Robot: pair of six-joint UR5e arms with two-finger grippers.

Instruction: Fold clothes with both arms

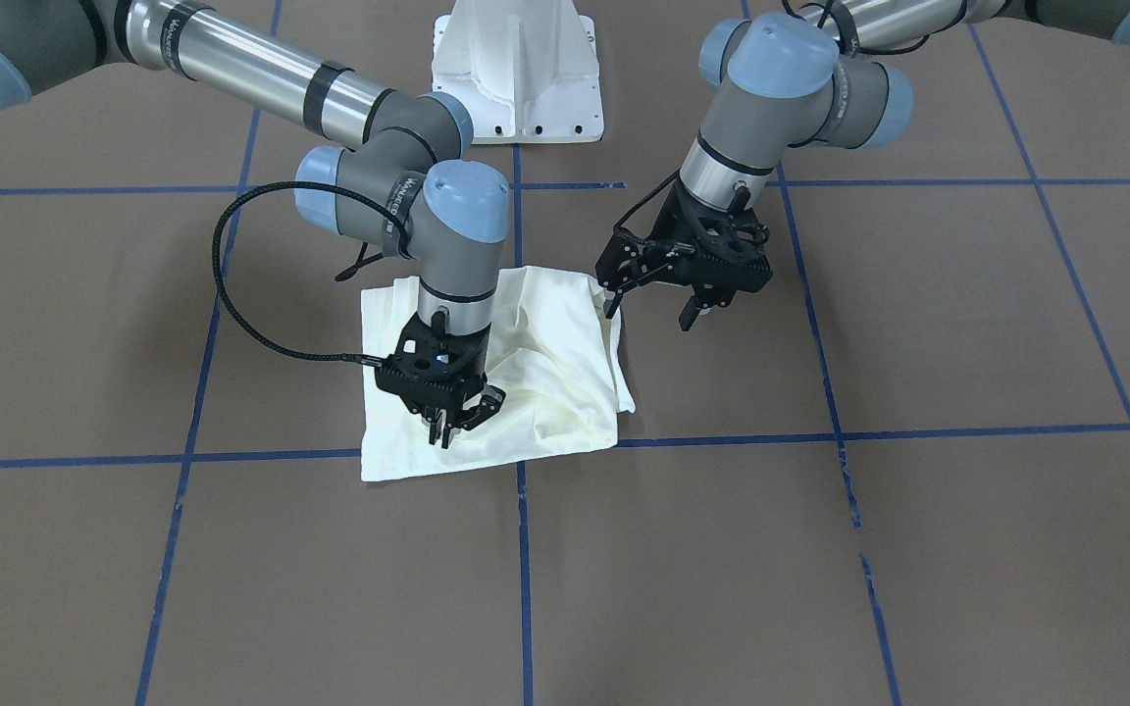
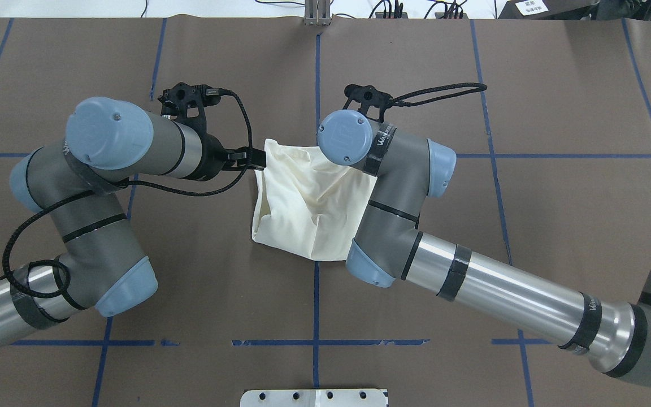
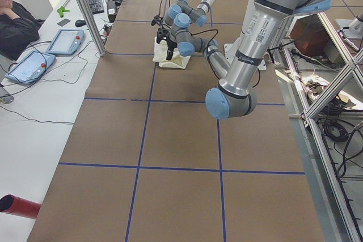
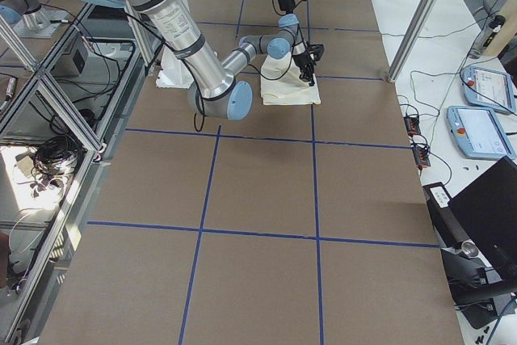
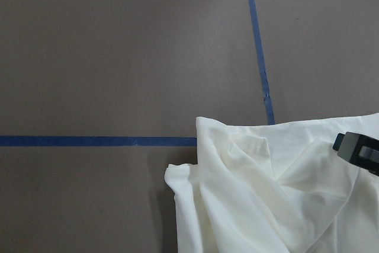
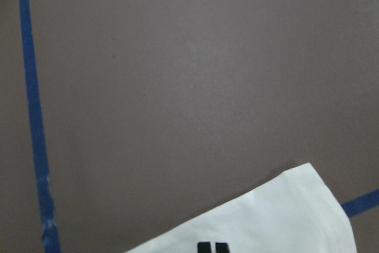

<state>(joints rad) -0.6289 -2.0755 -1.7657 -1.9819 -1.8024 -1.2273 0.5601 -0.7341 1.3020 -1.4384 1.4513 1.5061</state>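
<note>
Cream shirt (image 1: 555,363) lies in a rumpled, folded bundle near the middle of the brown surface (image 1: 918,549), over a crossing of blue tape lines (image 1: 722,438), plain side up. No lettering shows on the cloth in any view. Right end effector (image 1: 447,431) points down onto the shirt's operator-side part, near the folded corner. Its fingertips (image 6: 205,247) sit close together, almost touching, on the cloth; can't tell if any fabric is nipped between them. In the overhead view this end effector is hidden under the right arm's wrist. Left end effector (image 1: 650,312) hangs at the shirt's edge on the robot's left with its fingers spread wide. 1 finger (image 5: 358,149) is over the cloth edge, the other is off the shirt above bare surface, and nothing is held. Black bands (image 1: 406,201) on both arms carry white lettering, too small to read. The white base (image 1: 516,78) stands on the robot's side of the shirt, well apart. 1 seated person (image 3: 14,26) shows at a side desk.
</note>
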